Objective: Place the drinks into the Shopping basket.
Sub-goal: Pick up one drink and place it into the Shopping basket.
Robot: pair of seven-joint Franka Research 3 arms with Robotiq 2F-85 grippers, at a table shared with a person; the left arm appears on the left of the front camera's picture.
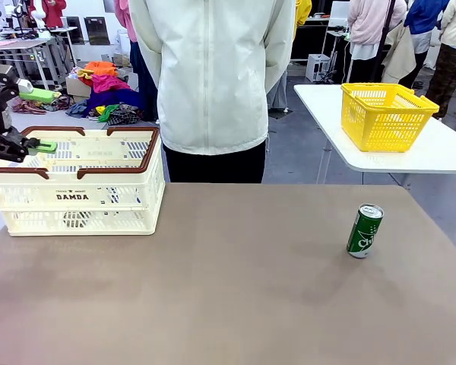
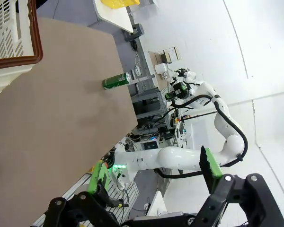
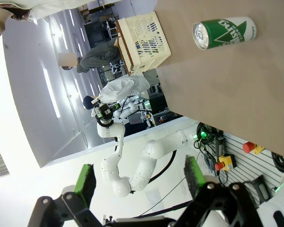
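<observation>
One green drink can (image 1: 365, 230) stands upright near the right edge of the brown tabletop (image 1: 213, 289), well apart from the cream DAMDA Shopping basket (image 1: 83, 196) at the far left corner. The left gripper (image 1: 52, 119) hangs over the basket's left rim, jaws spread with nothing between them. The right gripper (image 3: 139, 177), seen from its own wrist camera, is likewise spread wide and empty, the can ahead of it and untouched. A person (image 1: 213, 76) stands at the far edge. The slim can looks easy to tip: a finger meeting it off-centre could knock it over and send it rolling toward the nearby right edge, and a loose hold on its smooth wall could let it slip during the carry across the tabletop.
</observation>
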